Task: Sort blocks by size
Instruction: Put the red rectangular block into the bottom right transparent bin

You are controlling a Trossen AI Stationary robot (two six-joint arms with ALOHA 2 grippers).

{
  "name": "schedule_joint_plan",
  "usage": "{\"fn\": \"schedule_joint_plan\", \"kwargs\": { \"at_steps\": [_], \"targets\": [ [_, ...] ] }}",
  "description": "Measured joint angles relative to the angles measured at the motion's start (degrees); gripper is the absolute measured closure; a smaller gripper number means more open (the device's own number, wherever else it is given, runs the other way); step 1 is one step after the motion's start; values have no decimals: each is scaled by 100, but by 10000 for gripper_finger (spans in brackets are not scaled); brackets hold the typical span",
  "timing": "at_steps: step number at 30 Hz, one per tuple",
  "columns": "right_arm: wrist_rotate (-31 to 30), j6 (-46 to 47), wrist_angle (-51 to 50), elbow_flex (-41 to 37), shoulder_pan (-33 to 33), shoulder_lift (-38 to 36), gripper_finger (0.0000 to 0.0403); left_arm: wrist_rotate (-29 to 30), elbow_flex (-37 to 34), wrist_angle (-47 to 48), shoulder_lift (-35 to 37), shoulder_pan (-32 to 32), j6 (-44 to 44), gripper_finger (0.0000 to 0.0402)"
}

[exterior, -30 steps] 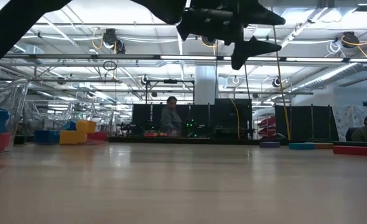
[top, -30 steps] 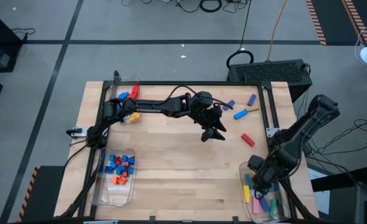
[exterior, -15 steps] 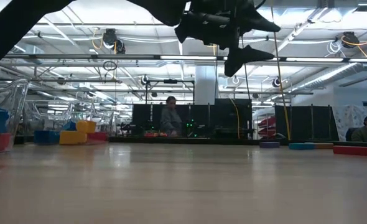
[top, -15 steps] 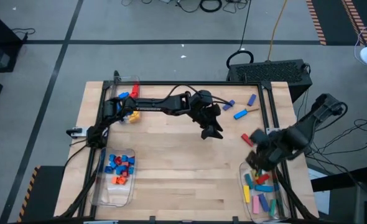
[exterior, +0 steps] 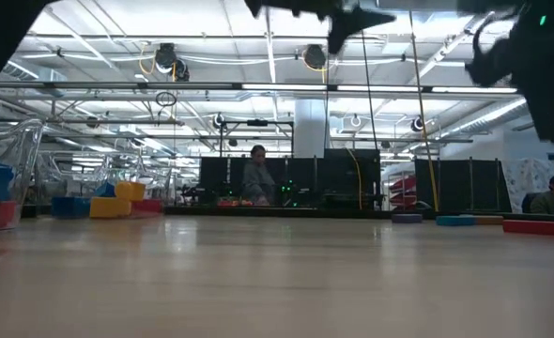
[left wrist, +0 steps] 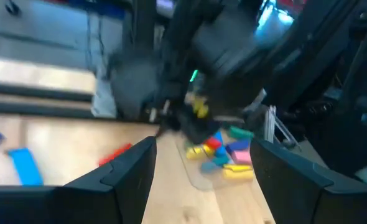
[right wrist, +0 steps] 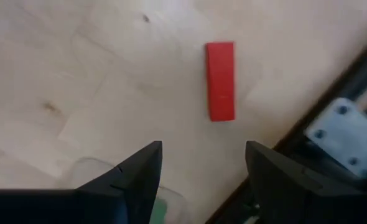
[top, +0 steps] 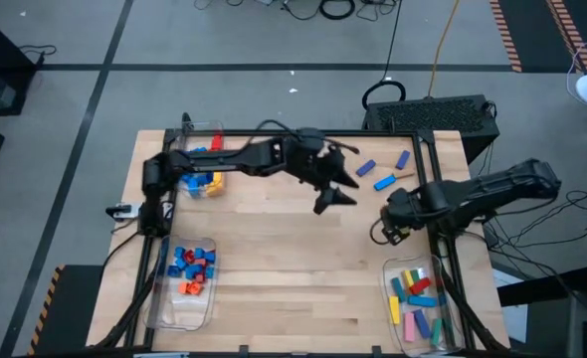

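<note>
A red bar block (right wrist: pixel 221 81) lies flat on the wooden table, near its right edge. My right gripper (right wrist: pixel 202 149) hangs open above it and hides it in the high view (top: pixel 385 227). My left gripper (top: pixel 338 191) is open and empty, high above the table's middle. Blue blocks (top: pixel 383 182) lie at the far right. They also show in the low view (exterior: pixel 460 221), beside the red bar (exterior: pixel 540 226). Sorted blocks fill three clear bins: far left (top: pixel 199 164), near left (top: pixel 189 273) and near right (top: pixel 418 298).
A black metal frame (top: pixel 438 214) runs along the table's edges, close to the red bar on its right. The middle and near part of the table (top: pixel 293 268) is bare wood. A person (exterior: pixel 256 178) sits in the room beyond the table.
My right gripper has swung from over the near-right bin toward the far edge and the left, and now hangs above the red bar. My left gripper has risen and drawn a little toward the far edge.
</note>
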State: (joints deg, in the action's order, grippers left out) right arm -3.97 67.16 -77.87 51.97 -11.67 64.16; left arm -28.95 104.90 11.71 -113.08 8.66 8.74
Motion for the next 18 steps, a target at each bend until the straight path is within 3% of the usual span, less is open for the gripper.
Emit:
{"fn": "schedule_joint_plan", "kwargs": {
  "at_steps": [7,18],
  "targets": [
    [668,-876,1338,-1195,851,0,165,283,0,399,720,62,-383,142],
    [706,-1799,2283,-2105,1600,48,145,693,7,903,1095,64,-634,142]
  ]
}}
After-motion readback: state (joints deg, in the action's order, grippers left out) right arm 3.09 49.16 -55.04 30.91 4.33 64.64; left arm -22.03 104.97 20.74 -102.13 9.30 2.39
